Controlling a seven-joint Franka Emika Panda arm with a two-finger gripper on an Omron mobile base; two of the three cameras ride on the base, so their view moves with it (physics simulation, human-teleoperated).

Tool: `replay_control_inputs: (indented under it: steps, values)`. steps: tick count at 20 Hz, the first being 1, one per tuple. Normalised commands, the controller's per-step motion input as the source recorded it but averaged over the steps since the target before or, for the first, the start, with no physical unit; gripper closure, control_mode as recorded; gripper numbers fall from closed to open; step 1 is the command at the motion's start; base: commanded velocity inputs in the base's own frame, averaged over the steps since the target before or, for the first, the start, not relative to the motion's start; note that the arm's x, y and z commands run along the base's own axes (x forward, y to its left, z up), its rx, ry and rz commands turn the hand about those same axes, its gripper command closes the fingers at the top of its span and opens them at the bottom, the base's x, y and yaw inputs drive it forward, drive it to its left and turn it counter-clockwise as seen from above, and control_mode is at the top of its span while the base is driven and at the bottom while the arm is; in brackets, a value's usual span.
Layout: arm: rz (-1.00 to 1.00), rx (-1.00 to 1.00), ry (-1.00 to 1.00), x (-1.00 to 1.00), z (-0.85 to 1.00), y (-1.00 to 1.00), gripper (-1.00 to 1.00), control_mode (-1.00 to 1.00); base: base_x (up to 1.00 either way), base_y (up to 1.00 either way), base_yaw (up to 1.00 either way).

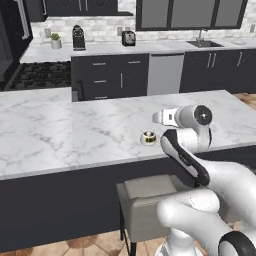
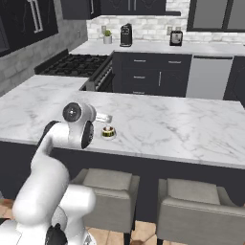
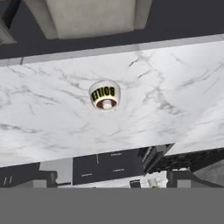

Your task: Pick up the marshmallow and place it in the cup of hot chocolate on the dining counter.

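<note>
The cup of hot chocolate [image 3: 105,95] stands on the dining counter [image 1: 60,130] near its front edge, a small pale cup with dark lettering and a brown surface. A small whitish piece, the marshmallow [image 3: 107,104], lies in the brown liquid inside the cup. The same cup [image 1: 148,137] [image 2: 108,132] shows in both base views. My gripper [image 1: 156,118] [image 2: 106,117] hovers just above the cup and slightly behind it, open, with nothing in it. Its fingers are visible in both base views.
Grey stools [image 2: 107,194] [image 2: 201,208] stand under the counter's front edge, one [image 1: 145,200] right below the cup. Behind the counter are dark cabinets, a stove [image 2: 76,64] and a back worktop with a coffee machine [image 1: 78,38] and toaster [image 1: 128,38].
</note>
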Motion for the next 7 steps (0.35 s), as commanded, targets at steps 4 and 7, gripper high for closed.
replay_control_inputs:
  steps: [4, 7]
  values:
    - [-0.06, 0.00, 0.03, -1.00, 1.00, -0.04, -1.00, -1.00, 0.00, 0.00, 0.00]
    - [-0.02, 0.00, 0.03, -1.00, 1.00, -0.09, -1.00, -1.00, 0.00, 0.00, 0.00]
